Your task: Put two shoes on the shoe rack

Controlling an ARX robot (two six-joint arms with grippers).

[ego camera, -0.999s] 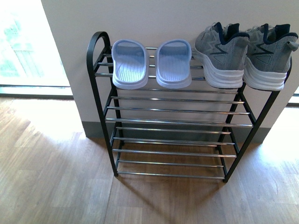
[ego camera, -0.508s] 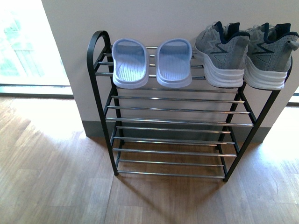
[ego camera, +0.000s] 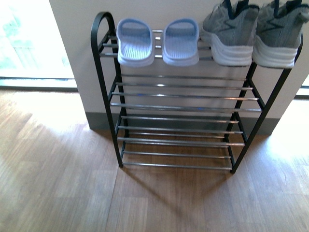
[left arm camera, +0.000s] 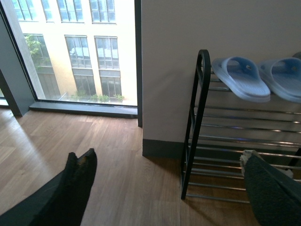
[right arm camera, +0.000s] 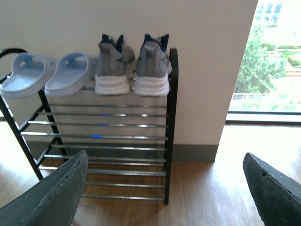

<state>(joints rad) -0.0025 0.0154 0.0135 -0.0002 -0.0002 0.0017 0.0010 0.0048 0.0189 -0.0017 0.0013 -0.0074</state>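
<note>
Across the top of the front view, the shoe rack [ego camera: 104, 72] fills centre frame, black frame against a pale wall, chrome bars in tiers. On its top tier: pale blue slides [ego camera: 157, 42] upper centre, grey knit sneakers [ego camera: 253, 34] upper right, cropped by the top edge. Both pairs rest on the bars, the inner slide and the nearer sneaker just beside each other. Lower tiers bare. Neither arm shows. Wood floor [ego camera: 58, 183] below.

Left wrist view: rack at right of frame, slides at upper right on the top bars. Left end effector [left arm camera: 164, 176] spread wide, one dark finger at lower left, the other at lower right, nothing between them. Window with a building outside at upper left.

Right wrist view: rack left of centre, sneakers upper centre, heels to camera, slides upper left. Right end effector [right arm camera: 167, 188] also wide apart, a finger at each lower corner, holding nothing.

Judgement: placing looks done, both pairs up on the rack and both end effectors free. Next move probably calls only for backing the arms clear without brushing the rack.

Against the earlier front frames: rack and shoes now sit higher in frame, sneaker tops cut off; shoes keep the same spots on the tier. Looks like camera shift, not shoe movement.
</note>
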